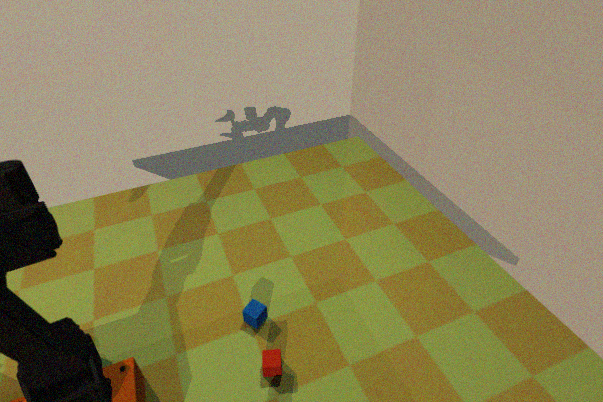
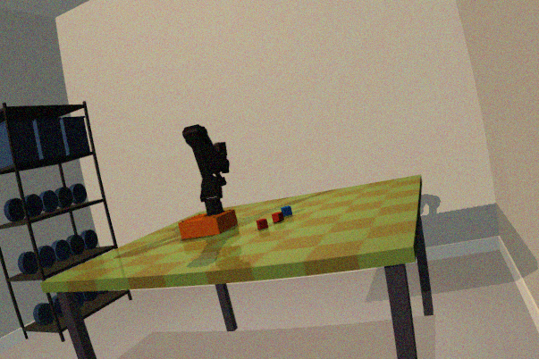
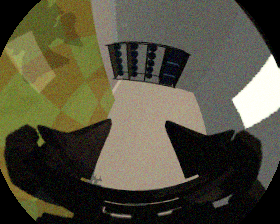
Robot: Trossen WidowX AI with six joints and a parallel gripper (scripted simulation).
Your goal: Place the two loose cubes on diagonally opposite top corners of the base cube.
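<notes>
While the end effector stands wide and empty, tucked above the orange mount, three cubes sit on the tabletop beyond it: red, blue, dark red. Risk: a careless reach nudges the base cube.

Three cubes are set on the table in a short row, near one another but apart. In the exterior view one cube lies nearest the arm's base, a second cube just behind and right of it, and a third cube farthest back. The base is seated toward the table's left part, with the arm raised upright above it. A shelf rack is placed on the floor left of the table, beside the wall
</notes>
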